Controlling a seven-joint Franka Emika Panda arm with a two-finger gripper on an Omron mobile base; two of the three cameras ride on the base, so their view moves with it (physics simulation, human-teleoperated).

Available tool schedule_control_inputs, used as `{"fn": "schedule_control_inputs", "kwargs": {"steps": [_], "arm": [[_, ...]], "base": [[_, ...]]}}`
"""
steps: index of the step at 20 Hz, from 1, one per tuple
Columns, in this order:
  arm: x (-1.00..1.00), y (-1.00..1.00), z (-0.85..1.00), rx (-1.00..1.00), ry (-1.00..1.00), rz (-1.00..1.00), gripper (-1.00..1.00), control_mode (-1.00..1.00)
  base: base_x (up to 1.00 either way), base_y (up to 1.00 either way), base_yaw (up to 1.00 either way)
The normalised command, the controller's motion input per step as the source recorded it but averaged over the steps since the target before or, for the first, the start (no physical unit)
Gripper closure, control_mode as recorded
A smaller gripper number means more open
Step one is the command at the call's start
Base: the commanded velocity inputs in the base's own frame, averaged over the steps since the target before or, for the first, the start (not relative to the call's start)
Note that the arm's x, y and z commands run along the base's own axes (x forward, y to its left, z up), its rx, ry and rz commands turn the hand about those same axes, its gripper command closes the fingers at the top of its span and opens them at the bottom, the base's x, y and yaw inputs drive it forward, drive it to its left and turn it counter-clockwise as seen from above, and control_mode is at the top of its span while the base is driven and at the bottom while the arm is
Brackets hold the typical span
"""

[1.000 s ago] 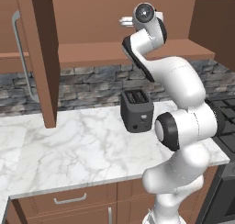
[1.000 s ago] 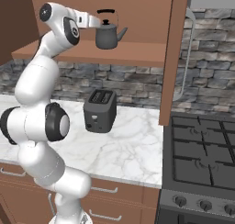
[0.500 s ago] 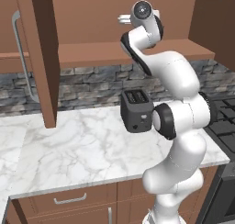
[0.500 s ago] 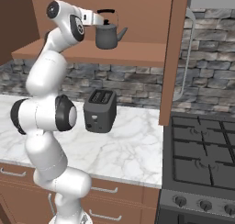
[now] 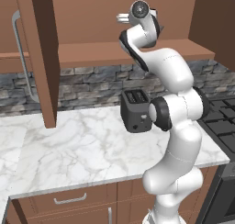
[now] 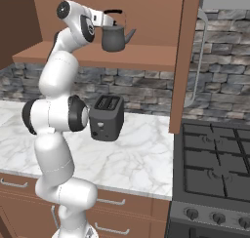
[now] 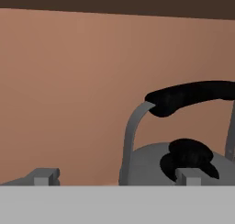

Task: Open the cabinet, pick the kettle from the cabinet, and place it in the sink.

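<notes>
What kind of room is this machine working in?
A kitchen, computer-rendered by the look of it: a black toaster on a marble counter, a stove beside it, and a kettle in an open wall cabinet.

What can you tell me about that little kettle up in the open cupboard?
The kettle is small, squat and dark grey, metal by its look, with a curved spout pointing toward the stove side, a black lid knob and a black arched handle on grey supports. It sits upright inside the open cabinet, seemingly on its shelf. The hand is right beside it, fingers apart; whether they touch the kettle cannot be told.
</notes>
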Motion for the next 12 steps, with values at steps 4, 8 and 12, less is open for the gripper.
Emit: {"fn": "schedule_control_inputs", "kwargs": {"steps": [4, 8, 12], "arm": [[0.44, -0.01, 0.00, 0.04, 0.00, 0.00, -1.00, -1.00], [0.34, 0.02, 0.00, 0.01, 0.00, 0.01, -1.00, -1.00], [0.16, 0.03, 0.00, 0.00, -0.02, 0.02, -1.00, -1.00]], "base": [[0.00, 0.00, 0.00], [0.00, 0.00, 0.00], [0.00, 0.00, 0.00]]}}
